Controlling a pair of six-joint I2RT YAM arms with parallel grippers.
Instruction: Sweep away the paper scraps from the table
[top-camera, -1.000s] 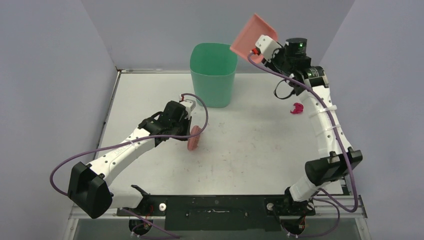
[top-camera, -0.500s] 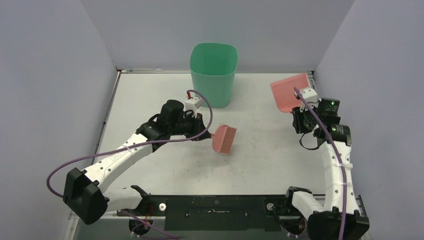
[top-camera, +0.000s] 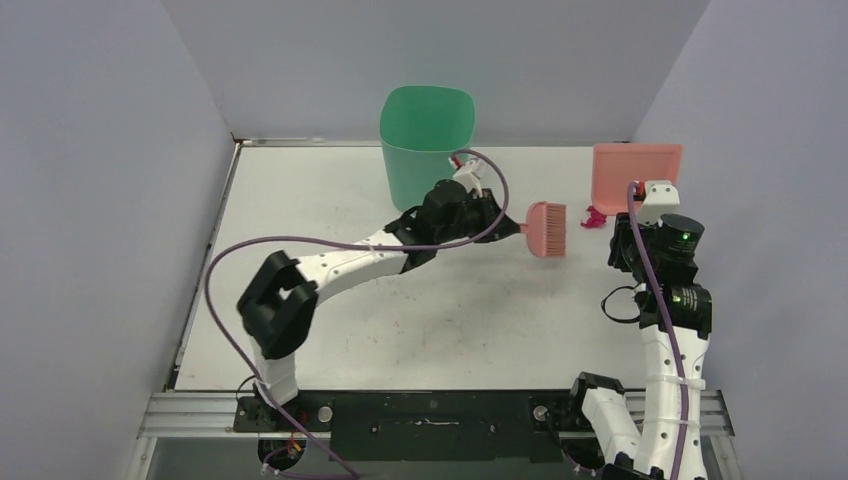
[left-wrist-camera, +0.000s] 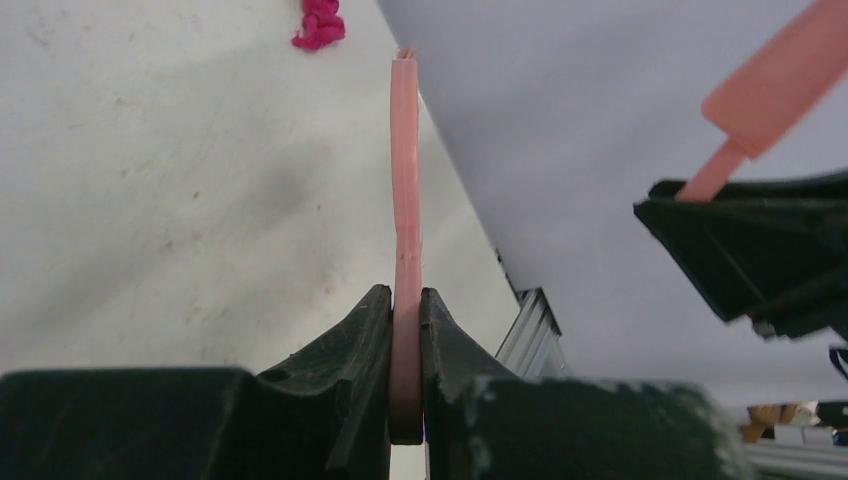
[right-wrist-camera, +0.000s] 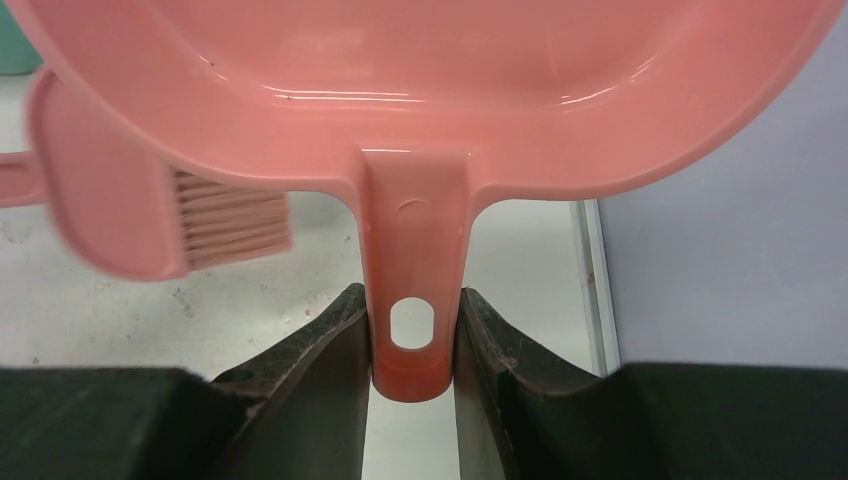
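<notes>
Magenta and crumpled, one paper scrap (top-camera: 596, 216) lies near the far right corner of the table (top-camera: 300, 200), between brush (top-camera: 547, 229) and dustpan (top-camera: 636, 175). Against half a second ago, the left gripper (left-wrist-camera: 405, 300), clamped on the brush handle, sits further right. The right gripper (right-wrist-camera: 412, 310), pinching the dustpan handle, sits nearer the right edge. At the far edge stands the green bin (top-camera: 426, 140); we cannot see its contents.

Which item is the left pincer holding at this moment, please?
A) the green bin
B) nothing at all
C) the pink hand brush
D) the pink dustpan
C: the left pincer is shut on the thin handle of the pink hand brush, while the pink dustpan is gripped by the right pincer.
</notes>
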